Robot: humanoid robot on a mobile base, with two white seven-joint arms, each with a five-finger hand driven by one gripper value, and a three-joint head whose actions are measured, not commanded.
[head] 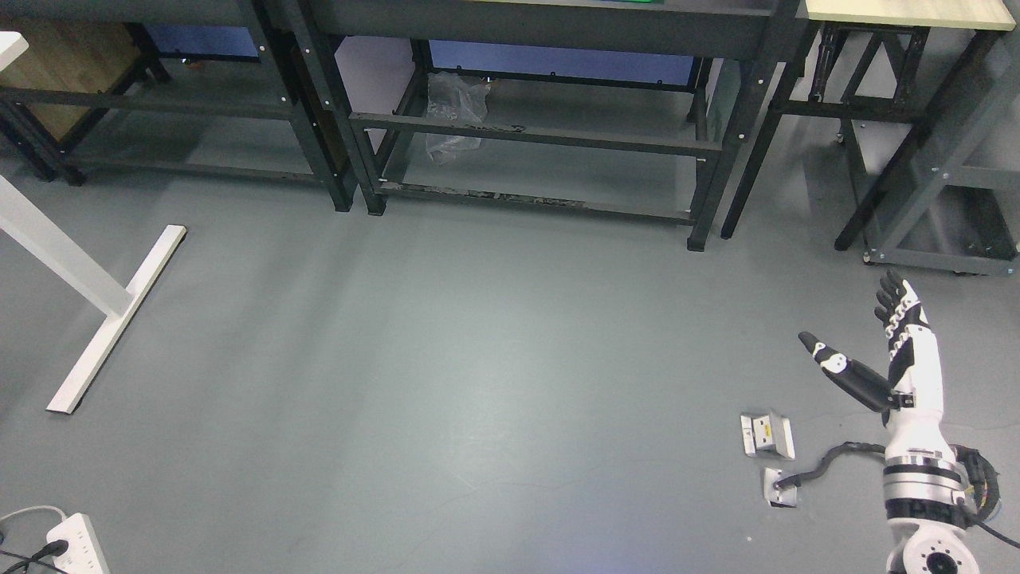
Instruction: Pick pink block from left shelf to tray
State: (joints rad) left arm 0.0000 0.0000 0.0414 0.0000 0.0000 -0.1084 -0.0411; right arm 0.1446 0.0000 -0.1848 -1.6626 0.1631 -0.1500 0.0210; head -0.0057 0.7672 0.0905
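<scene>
My right hand (872, 343) rises from the lower right corner of the head view over the grey floor. Its fingers are straight and its thumb is spread wide. It holds nothing. No pink block, shelf contents or tray show in this view. My left arm is out of view.
Dark metal shelf frames (526, 135) stand along the top, with a crumpled plastic bag (454, 112) under the middle one. A white table leg (96, 311) stands at left. A power strip (76, 546) lies at lower left. Metal floor plates (766, 434) lie near my right arm.
</scene>
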